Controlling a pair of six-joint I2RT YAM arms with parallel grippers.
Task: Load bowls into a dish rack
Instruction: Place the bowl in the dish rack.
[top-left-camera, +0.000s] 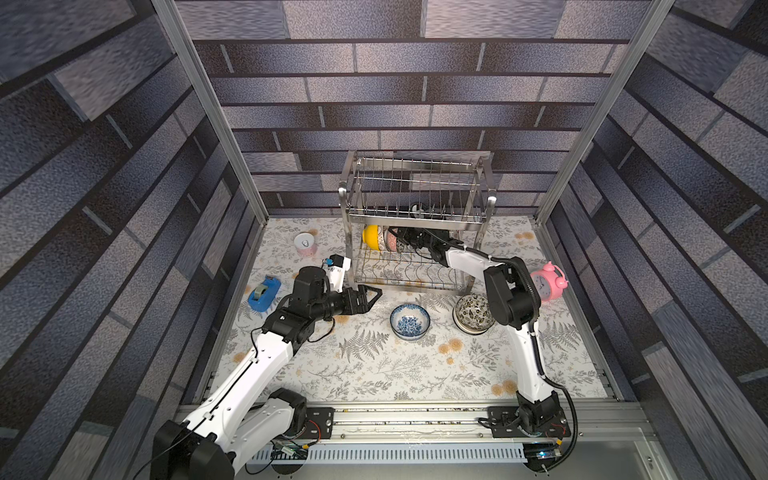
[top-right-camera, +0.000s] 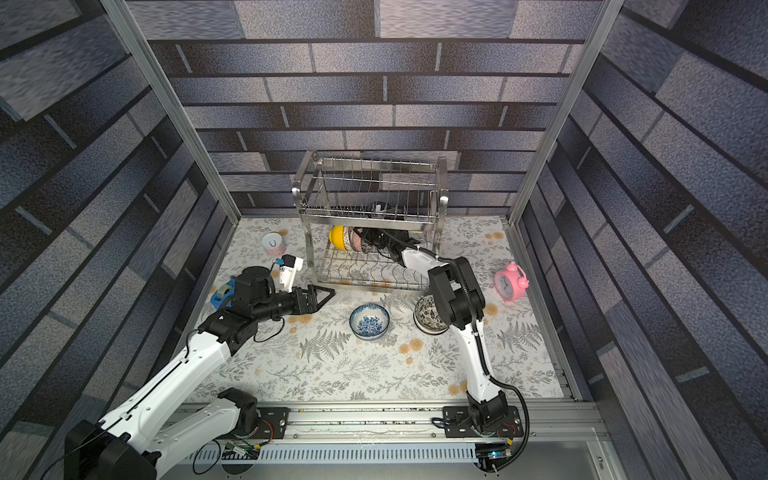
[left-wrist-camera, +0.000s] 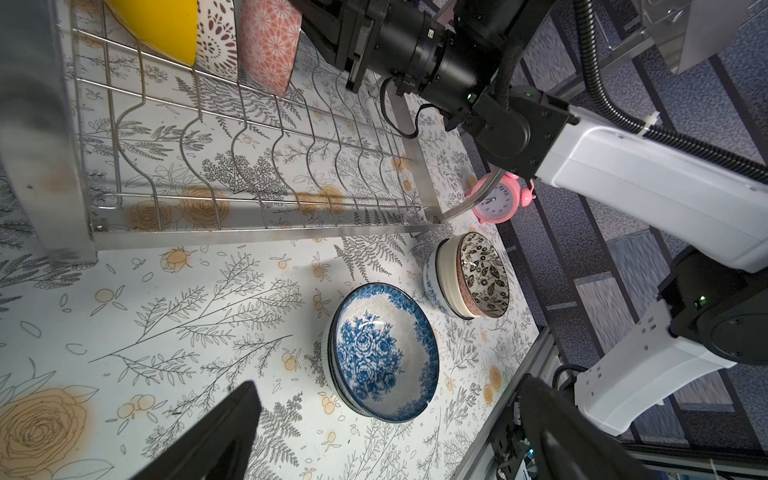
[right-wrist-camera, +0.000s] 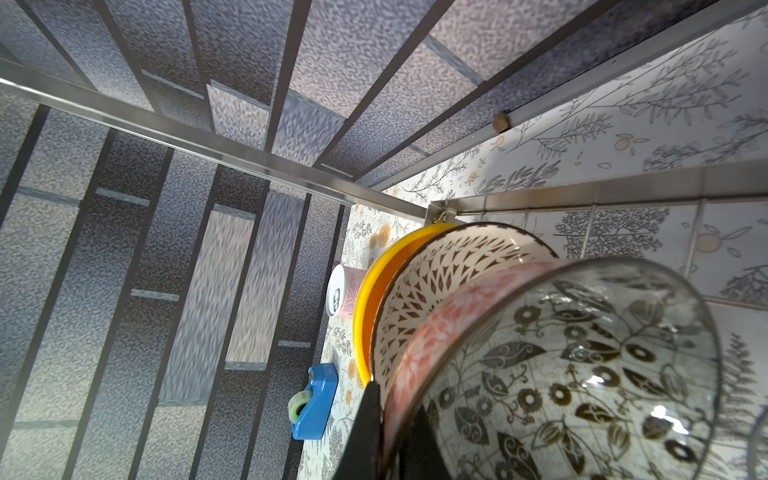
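Right pincer (right-wrist-camera: 391, 419) of mine pinches the pink bowl (right-wrist-camera: 449, 320) by its rim, low in the rack (top-left-camera: 415, 218). Left pincer (top-left-camera: 373, 300) hangs spread wide above the table (top-left-camera: 374, 365).

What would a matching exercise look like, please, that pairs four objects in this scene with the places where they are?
Things:
1. yellow bowl
2. blue floral bowl
3. pink alarm clock
4. blue tape dispenser

Places:
A. open side up on the table, in front of the dish rack
B. on the table beside the right arm
C. on edge at one end of the dish rack's lower tier
D. on the table beside the left arm

Pairs: 1-C, 2-A, 3-B, 4-D
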